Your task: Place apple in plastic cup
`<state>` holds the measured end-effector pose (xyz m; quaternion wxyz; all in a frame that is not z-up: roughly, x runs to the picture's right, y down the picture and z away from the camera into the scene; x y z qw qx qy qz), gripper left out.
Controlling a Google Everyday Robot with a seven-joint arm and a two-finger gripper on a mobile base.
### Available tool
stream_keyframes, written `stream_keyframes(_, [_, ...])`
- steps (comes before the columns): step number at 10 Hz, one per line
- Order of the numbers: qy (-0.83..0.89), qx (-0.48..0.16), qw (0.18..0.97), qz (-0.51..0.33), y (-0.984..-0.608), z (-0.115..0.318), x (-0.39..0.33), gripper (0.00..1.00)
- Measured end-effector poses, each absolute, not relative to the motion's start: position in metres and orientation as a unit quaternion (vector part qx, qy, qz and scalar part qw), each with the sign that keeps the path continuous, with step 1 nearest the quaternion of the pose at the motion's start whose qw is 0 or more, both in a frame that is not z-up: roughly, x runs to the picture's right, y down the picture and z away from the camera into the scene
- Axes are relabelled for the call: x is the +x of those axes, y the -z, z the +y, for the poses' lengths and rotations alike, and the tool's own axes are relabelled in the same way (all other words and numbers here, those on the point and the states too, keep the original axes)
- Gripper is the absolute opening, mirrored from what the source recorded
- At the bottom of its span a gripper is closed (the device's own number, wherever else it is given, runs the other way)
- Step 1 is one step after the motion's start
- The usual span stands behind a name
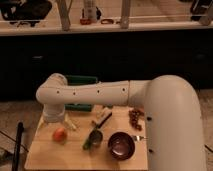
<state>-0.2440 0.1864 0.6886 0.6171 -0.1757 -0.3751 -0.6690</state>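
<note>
The apple (60,134), small and orange-red, lies on the wooden board (75,159) near its left side. A pale gripper finger shows just right of and behind the apple, partly under my arm. My gripper (53,118) hangs at the end of the white arm, above and slightly behind the apple. The arm's wrist hides most of the gripper. The apple sits on the board.
A dark red bowl (121,145) sits at the board's front right. A grape cluster (136,118) lies at the right edge. A green item (92,139) and a whitish item (102,117) lie mid-board. A green bin (81,80) stands behind the arm. A black pole (19,145) stands at left.
</note>
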Motion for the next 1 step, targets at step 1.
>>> stream_keyframes(1, [0.67,-0.171,0.618,-0.374,-0.6878,0.1847,-0.2437,0.8])
